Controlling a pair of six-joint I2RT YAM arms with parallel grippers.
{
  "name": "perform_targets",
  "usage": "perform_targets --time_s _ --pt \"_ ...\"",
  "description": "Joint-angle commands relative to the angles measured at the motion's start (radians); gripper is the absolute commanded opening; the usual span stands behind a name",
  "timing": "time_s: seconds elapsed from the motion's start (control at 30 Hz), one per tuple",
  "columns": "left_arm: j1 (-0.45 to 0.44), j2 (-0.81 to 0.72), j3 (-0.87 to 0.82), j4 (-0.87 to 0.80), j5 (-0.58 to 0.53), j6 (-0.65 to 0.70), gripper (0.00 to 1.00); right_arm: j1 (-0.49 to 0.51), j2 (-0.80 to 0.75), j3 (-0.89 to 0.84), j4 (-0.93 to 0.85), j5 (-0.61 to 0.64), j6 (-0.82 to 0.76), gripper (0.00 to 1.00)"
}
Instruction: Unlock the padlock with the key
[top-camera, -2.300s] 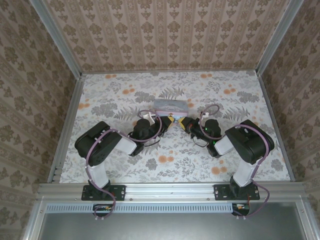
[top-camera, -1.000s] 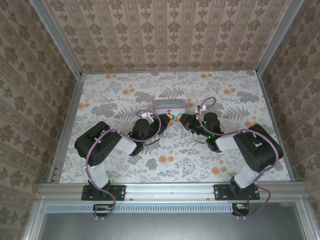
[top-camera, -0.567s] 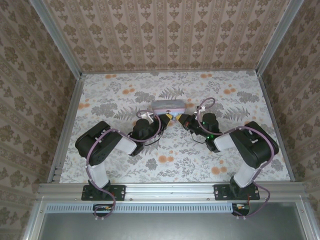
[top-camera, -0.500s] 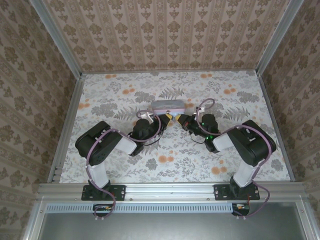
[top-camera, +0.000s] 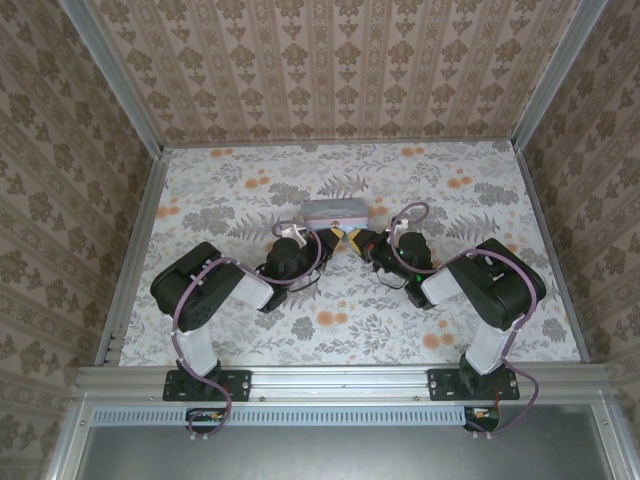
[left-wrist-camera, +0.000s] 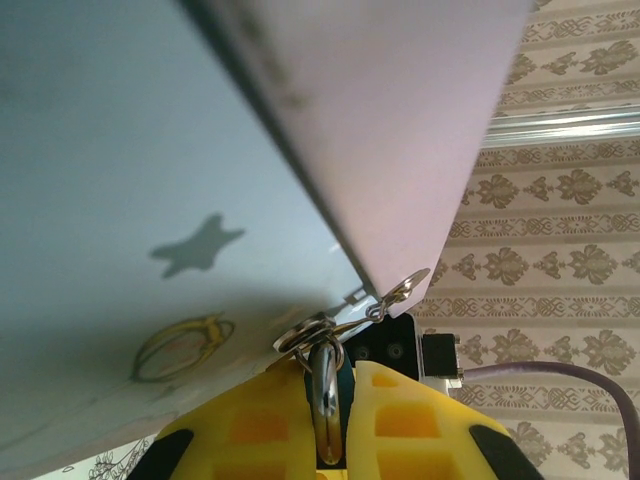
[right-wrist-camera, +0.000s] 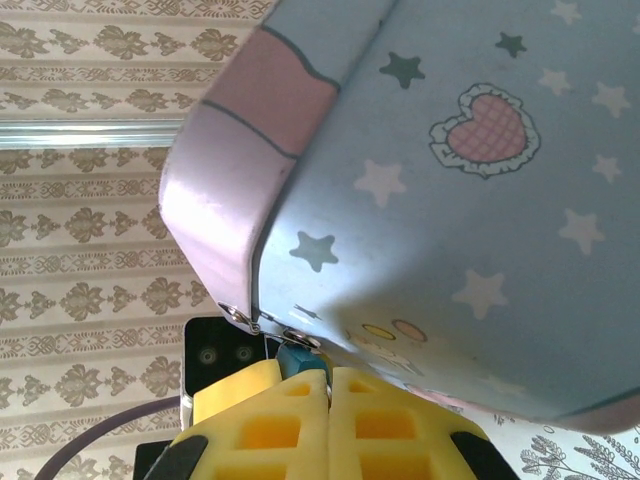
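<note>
While the left arm (top-camera: 205, 290) has hardly stirred these last couple of seconds, the right arm (top-camera: 488, 285) has been busy. Its elbow swung out toward the right wall and has now drawn back in, and its wrist has crept leftward. That leaves the right gripper (top-camera: 356, 240) a touch nearer the left gripper (top-camera: 336, 237) than it was. The two meet nose to nose at the near side of the tin (top-camera: 338, 209), which stands mid-table (top-camera: 230, 190).

Seen from the right wrist, that gripper's yellow fingers are pressed tight together. The padlock (right-wrist-camera: 300, 359), a tiny teal block, sits right at their tips, hard against the tin's lower edge by the clasp. I can't tell whether the fingers pinch it or only touch it.

Seen from the left wrist, that gripper is almost closed as well, nipping a thin metal loop (left-wrist-camera: 325, 400). The loop reaches up to a small ring (left-wrist-camera: 310, 335) at the tin's corner. It could be the head of the key or the lock's own bow; I can't say which.

To my eye, an elbow that swings while the fingertips barely travel looks like a twist at the wrist. That suggests the right arm is turning something at the lock, or squaring up to it, while the left holds steady. The lock is at the clasp, and nothing shows it sprung open, so I'd judge the unlocking under way but not done.
</note>
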Motion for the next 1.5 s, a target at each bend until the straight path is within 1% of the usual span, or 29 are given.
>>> perform_targets --time_s 0.0,0.1,0.17,0.27,0.37,0.47,0.53,0.6,0.67,0.8,0.9,0.97,1.17,1.23,1.3,1.4,1.47 --pt "-0.056 0.007 0.014 0.085 0.150 0.018 0.00 0.015 0.009 0.013 0.039 -0.058 -0.022 0.00" --pt "-0.063 0.041 0.027 0.086 0.168 0.012 0.00 0.042 0.075 0.101 0.099 -0.127 0.013 0.00" --pt "-0.067 0.057 0.034 0.087 0.168 0.013 0.00 0.060 0.093 0.152 0.086 -0.170 0.007 0.00" --pt "-0.064 0.058 0.024 0.086 0.154 0.024 0.00 0.048 0.088 0.125 0.044 -0.144 -0.018 0.00" --pt "-0.059 0.057 0.011 0.086 0.141 0.035 0.00 0.043 0.102 0.118 0.077 -0.157 -0.009 0.00" --pt "-0.054 0.070 0.011 0.087 0.137 0.036 0.00 0.042 0.099 0.113 0.065 -0.152 -0.016 0.00" --pt "-0.052 0.076 0.009 0.086 0.130 0.039 0.00 0.041 0.096 0.111 0.059 -0.154 -0.023 0.06" --pt "-0.049 0.080 0.004 0.086 0.121 0.039 0.00 0.038 0.094 0.105 0.055 -0.152 -0.031 0.14" --pt "-0.042 0.081 -0.005 0.087 0.110 0.044 0.00 0.032 0.088 0.094 0.049 -0.151 -0.040 0.25" --pt "-0.026 0.085 -0.020 0.085 0.095 0.064 0.00 0.014 0.069 0.067 0.034 -0.148 -0.059 0.40" --pt "-0.009 0.093 -0.031 0.086 0.087 0.077 0.00 -0.001 0.045 0.050 -0.012 -0.150 -0.084 0.52" --pt "0.001 0.099 -0.035 0.086 0.087 0.084 0.00 -0.008 0.027 0.040 -0.043 -0.158 -0.105 0.58" --pt "0.022 0.107 -0.039 0.085 0.095 0.096 0.00 -0.032 -0.045 -0.018 -0.110 -0.183 -0.164 0.64" --pt "0.026 0.110 -0.040 0.085 0.099 0.094 0.00 -0.037 -0.084 -0.039 -0.154 -0.193 -0.194 0.65" --pt "0.031 0.110 -0.041 0.085 0.105 0.097 0.00 -0.039 -0.135 -0.049 -0.244 -0.195 -0.246 0.65" --pt "0.036 0.110 -0.044 0.085 0.112 0.100 0.00 -0.039 -0.231 -0.044 -0.431 -0.189 -0.371 0.65" --pt "0.040 0.110 -0.045 0.085 0.117 0.099 0.00 -0.036 -0.306 -0.019 -0.613 -0.161 -0.495 0.65"
